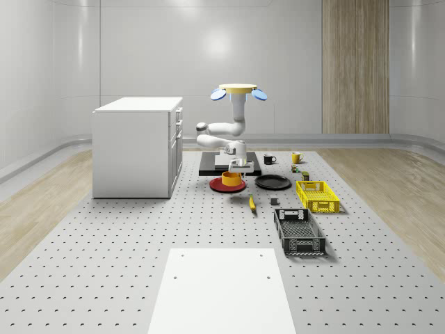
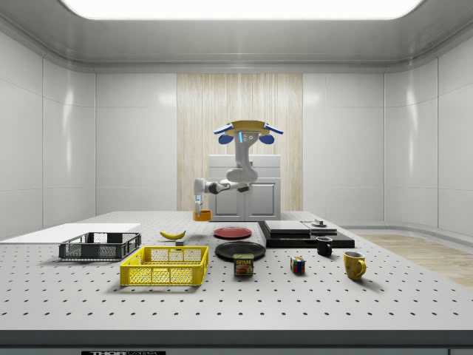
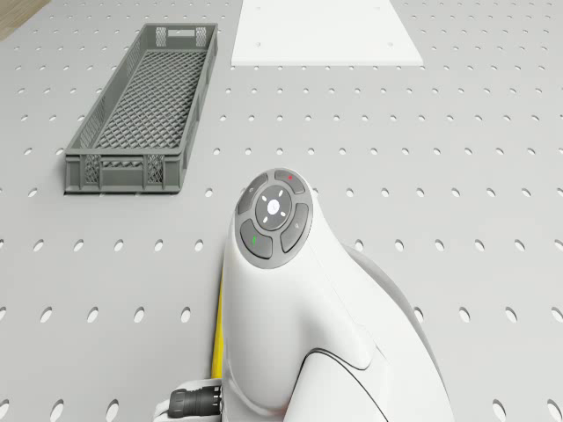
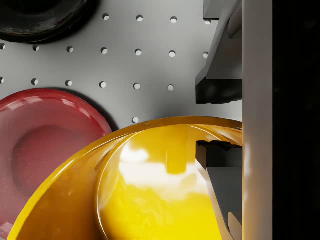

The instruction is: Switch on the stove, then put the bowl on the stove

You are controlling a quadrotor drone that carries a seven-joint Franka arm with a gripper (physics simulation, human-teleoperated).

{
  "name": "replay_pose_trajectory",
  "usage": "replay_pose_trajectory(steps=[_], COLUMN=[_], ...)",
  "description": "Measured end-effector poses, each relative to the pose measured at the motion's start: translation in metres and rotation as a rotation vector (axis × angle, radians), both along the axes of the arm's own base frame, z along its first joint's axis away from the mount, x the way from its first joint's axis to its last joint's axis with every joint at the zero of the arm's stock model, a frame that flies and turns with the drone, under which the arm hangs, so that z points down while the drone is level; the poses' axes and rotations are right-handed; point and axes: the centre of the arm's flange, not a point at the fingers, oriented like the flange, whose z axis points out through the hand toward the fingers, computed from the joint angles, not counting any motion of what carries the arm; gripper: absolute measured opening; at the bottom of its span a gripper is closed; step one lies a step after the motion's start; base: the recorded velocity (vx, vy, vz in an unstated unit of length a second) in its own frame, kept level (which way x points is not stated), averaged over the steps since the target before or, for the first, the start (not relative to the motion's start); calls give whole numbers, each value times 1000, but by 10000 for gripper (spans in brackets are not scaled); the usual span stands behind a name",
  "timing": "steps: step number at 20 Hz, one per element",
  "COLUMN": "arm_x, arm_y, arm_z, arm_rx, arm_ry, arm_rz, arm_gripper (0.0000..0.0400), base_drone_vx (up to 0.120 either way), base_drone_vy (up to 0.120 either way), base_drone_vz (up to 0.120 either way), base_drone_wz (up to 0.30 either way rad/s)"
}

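Evidently the carry stage is under way: the yellow bowl (image 1: 231, 179) hangs clear of the desk (image 1: 139, 243), its rim pinched between the fingers (image 4: 216, 91), one pad outside the wall and one inside, as the wrist view shows. In the side view the bowl (image 2: 202, 215) sits under the gripper (image 2: 198, 209) above the desk surface, to the side view's left of the red plate (image 2: 232, 232). The drone (image 1: 238, 91) looks down over the robot toward the dark grey crate and the white board, with the arm folded down and forward. Whether the stove has been switched on cannot be read from these pictures; its knob (image 2: 319, 222) shows no legible state. What remains, by judgement, is to move the bowl back over the stove top and set it down. Beside the bowl lies the red plate (image 4: 45, 145), and the black plate (image 1: 272, 182) lies just beside that; the banana (image 1: 252, 202) lies nearer the camera. The route toward the stove looks open, since the black mug (image 1: 270, 159) and the yellow mug (image 1: 297, 157) stand off to the whole-scene view's right. The stove's front edge is the rim the bowl must clear, and the cabinet wall bounds the room on the whole-scene view's left.
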Motion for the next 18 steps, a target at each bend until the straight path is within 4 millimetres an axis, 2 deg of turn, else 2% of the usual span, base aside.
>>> replay_pose_trajectory(steps=[2, 6, 18], arm_x=[0, 0, 0], arm_y=[0, 0, 0], arm_z=[0, 0, 0], arm_rx=[0, 0, 0], arm_ry=[0, 0, 0], arm_rz=[-1, -2, -4], arm_gripper=[107, 107, 107], base_drone_vx=[-120, -120, -120], base_drone_vy=[0, 60, 0], base_drone_vz=[100, 0, 0], base_drone_wz=[0, 0, 0])
